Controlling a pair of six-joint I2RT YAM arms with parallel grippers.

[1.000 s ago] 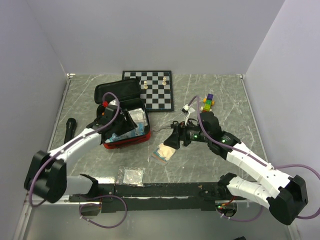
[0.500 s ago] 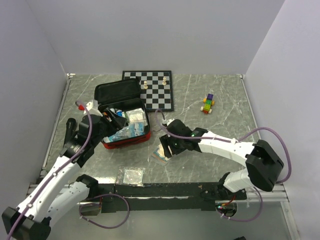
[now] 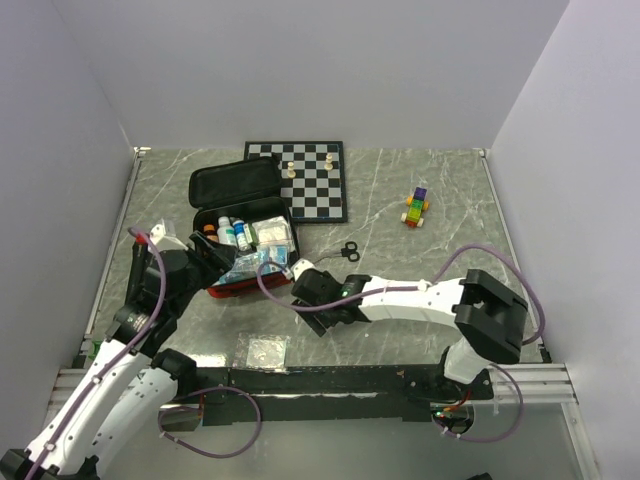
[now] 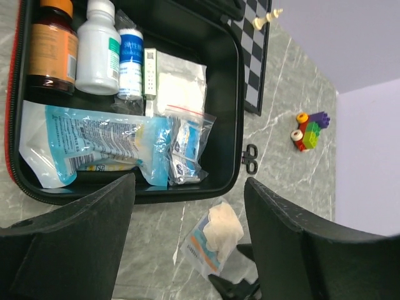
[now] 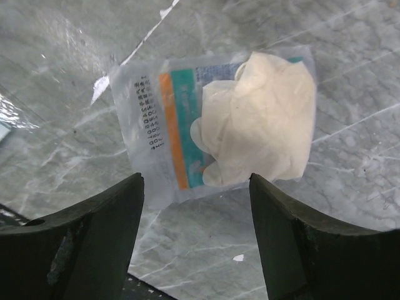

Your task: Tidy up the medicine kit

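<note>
- The grey marbled worktop point(image 3: 440, 250) carries everything here.
- The medicine kit point(image 3: 235, 183) lies open just ahead of the left tool, its lid thrown back on the far side. Bottles point(image 4: 98, 47) stand in a row along the kit's edge farthest from that tool, and blue sachets point(image 4: 94, 144) lie in the nearer part.
- The chessboard point(image 3: 318, 190) sits beyond the kit from the left tool, touching the lid's corner.
- The left tool point(image 4: 189, 187) hangs over the kit's near wall with its fingers spread and nothing between them.
- The right tool point(image 5: 195, 184) has its fingers apart too and grips nothing.
- A clear packet of pale gloves point(image 5: 237, 125) lies flat on the worktop directly below the right tool. The fingers seem to clear it, though contact cannot be ruled out.
- Small black scissors point(image 3: 349, 250) lie just beyond the right tool.
- Coloured toy blocks point(image 3: 416, 208) sit well away from both tools.
</note>
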